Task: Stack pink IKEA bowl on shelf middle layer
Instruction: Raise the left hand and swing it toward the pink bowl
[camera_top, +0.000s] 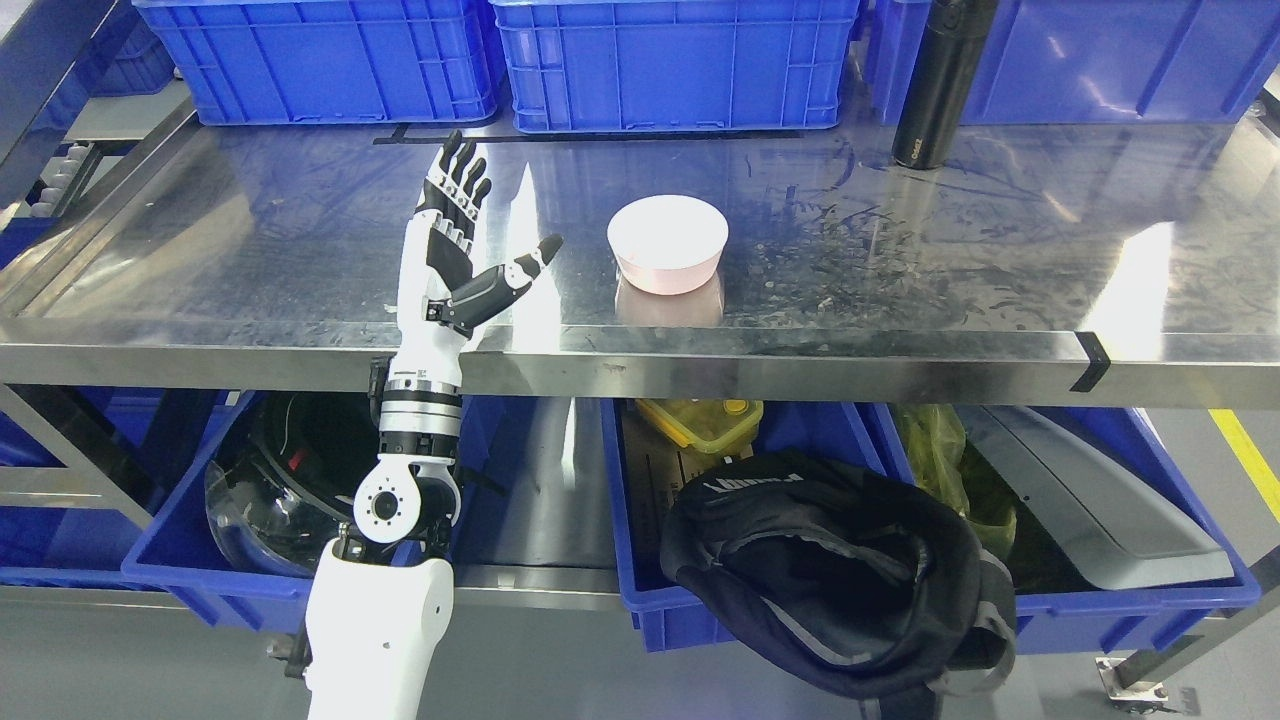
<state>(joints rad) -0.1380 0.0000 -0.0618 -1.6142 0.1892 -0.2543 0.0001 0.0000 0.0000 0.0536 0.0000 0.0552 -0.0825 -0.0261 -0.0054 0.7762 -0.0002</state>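
While you look from the left, you see the left hand raised over the steel shelf, with its fingers stretched out and thumb spread to the right, holding nothing. To its right, apart from the thumb, the pink bowl stands upright on the shelf. Further right, near the back, a black bottle stands before the blue crates.

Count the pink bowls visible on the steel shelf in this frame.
1. The pink bowl sits near the middle of the steel shelf, right of the open left hand. It may be several nested; that cannot be told.
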